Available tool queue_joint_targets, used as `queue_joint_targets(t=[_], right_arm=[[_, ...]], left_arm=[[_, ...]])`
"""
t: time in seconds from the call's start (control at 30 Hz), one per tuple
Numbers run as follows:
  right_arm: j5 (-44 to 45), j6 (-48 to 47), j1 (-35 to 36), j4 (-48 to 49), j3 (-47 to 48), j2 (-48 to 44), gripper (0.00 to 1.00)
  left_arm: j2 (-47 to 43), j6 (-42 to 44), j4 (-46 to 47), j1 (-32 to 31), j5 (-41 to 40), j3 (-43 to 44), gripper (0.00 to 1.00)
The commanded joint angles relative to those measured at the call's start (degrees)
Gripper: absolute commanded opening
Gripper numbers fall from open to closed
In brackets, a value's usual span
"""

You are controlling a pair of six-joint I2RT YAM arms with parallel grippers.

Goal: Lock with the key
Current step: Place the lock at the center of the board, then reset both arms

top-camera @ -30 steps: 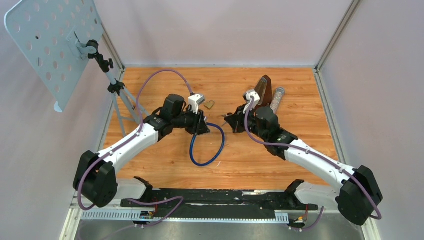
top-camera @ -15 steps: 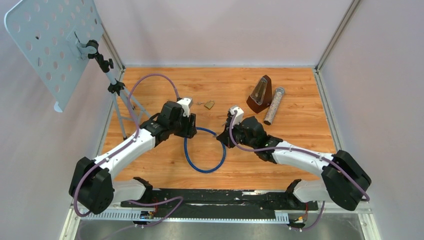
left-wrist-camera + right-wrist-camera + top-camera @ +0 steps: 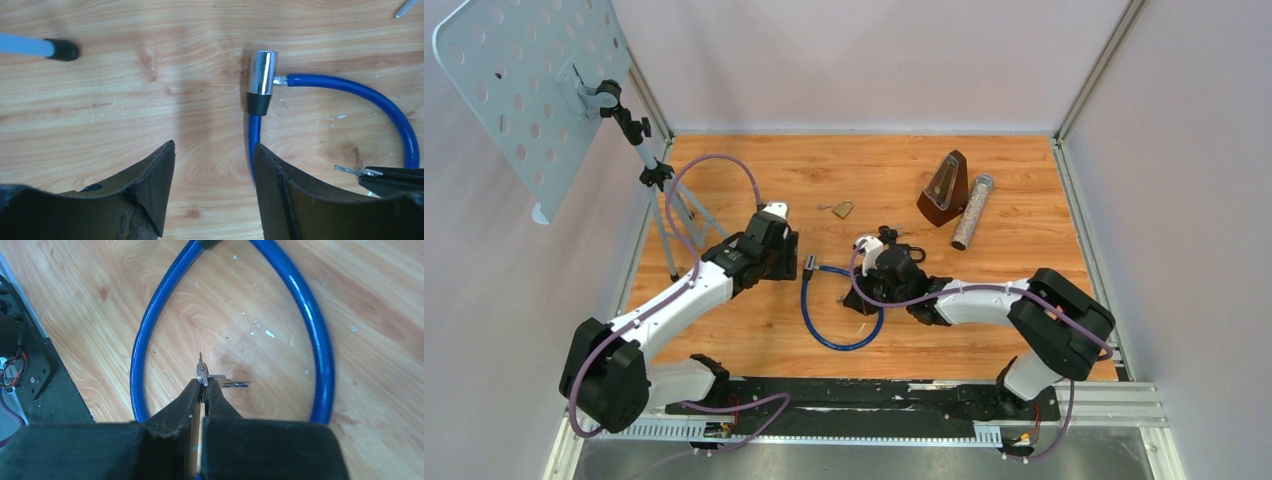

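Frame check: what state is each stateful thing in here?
Blue cable lock with chrome head: loop closed, lying flat, no key in it.
Small silver keys: pinched by the right gripper.
Left gripper: open, empty.
Brown wooden metronome: upright.
Small brass padlock: lying flat; shackle too small to tell.

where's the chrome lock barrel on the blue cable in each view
Top external: the lock barrel lies left of centre, at the upper left end of the cable.
Left wrist: upper middle, standing upright in the picture, black collar below.
Right wrist: only its black collar shows at the top edge; the chrome is cut off.
Shared landmark: the blue cable loop.
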Motion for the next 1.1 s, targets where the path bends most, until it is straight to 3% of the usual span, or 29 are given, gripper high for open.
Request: queue_joint_targets(t=[0.0,0.07,0.17,0.23,0.33,0.63,0.7,0.8,1.07], right_arm=[[1.51,1.74,2.35,0.17,4.78,3.32,0.01],[3.17,2.60,3.21,-1.26,6.09,4.44,0.12],[6.73,5.14,3.45,-4.48,8.25,5.36,0.34],[8.96,6.52,3.43,-6.03,8.91,4.44,0.44],[14.11,9.35,3.44,-9.11,8.93,0.30,0.58],[35.16,11.82,3.36,-25.53,7.21,-20.73,0.75],[42.25,10.90,3.32,-29.89,6.79,-27.84,0.98],[54.17,10.00,3.13,-35.58,6.58,-38.84,1.00],[68.52,4.88,2.96,-48.74,10.49,-68.41,1.00]], left_arm=[[-4.70,-4.02,-4.84,-0.08,-6.71,2.88,0.68],[-7.18,-5.50,-6.44,-0.04,-6.83,3.56,0.72],[-10.65,-7.13,-8.50,-0.08,-6.50,4.05,0.92],[-14.74,-7.14,-8.85,-0.09,-5.07,3.56,0.99],[-18.44,-8.53,-10.78,-0.09,-3.84,3.46,1.00],[-25.81,-9.14,-18.95,-0.09,0.90,5.73,1.00],[-28.13,-9.16,-19.55,-0.09,0.13,5.08,1.00],[-30.87,-9.39,-20.46,-0.13,-1.22,4.30,1.00],[-34.71,-13.73,-26.62,-0.06,-6.74,4.95,1.00]])
